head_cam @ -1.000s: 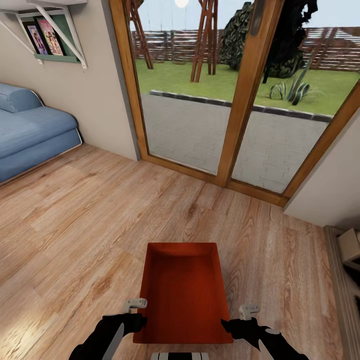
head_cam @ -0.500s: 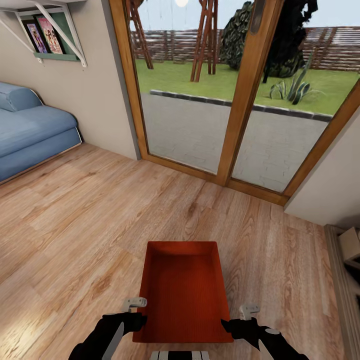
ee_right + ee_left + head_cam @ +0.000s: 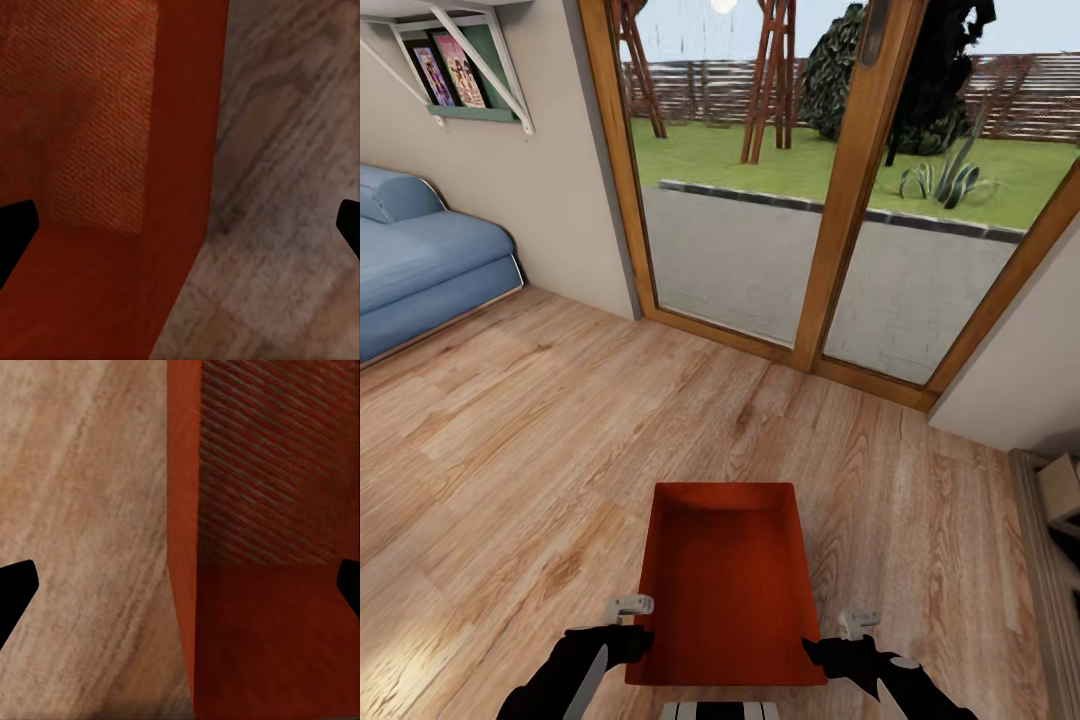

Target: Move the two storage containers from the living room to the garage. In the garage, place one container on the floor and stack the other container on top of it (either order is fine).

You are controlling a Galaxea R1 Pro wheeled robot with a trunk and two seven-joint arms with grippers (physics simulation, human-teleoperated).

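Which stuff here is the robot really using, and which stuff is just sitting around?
Using:
- storage container
- left pincer
- right pincer
- wood floor, to drive across

Just sitting around:
- blue sofa
- wall shelf
- glass doors

Both black arms low and forward; left gripper [image 3: 643,640] and right gripper [image 3: 812,652] fingers spread wide

Plank floor [image 3: 510,470], glass doors [image 3: 760,200], blue sofa [image 3: 420,270]

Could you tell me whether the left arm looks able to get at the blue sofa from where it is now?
Probably not. The left gripper straddles the near-left wall of the storage container, fingers apart, and the blue sofa lies far off across the wood floor.
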